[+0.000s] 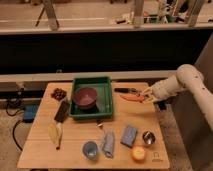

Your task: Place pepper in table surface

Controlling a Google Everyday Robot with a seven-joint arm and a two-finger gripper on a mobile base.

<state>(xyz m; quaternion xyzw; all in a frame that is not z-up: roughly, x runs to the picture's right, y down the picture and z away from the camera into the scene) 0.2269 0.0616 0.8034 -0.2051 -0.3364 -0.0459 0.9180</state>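
The pepper (131, 98) is a slim orange tapered vegetable. It is seen against the light wooden table surface (75, 150), just right of the green tray, pointing left. My gripper (145, 94) is at the pepper's right end, on the white arm that reaches in from the right. I cannot tell whether it holds the pepper.
The green tray (91, 80) holds a purple bowl (85, 97). A dark slim item (125, 90) lies behind the pepper. Dark grapes (59, 93), a dark packet (62, 111) and pale corn (55, 134) are left. A blue cup (90, 149), cloth (108, 144), sponge (129, 135), metal cup (148, 137) and orange fruit (138, 154) are in front.
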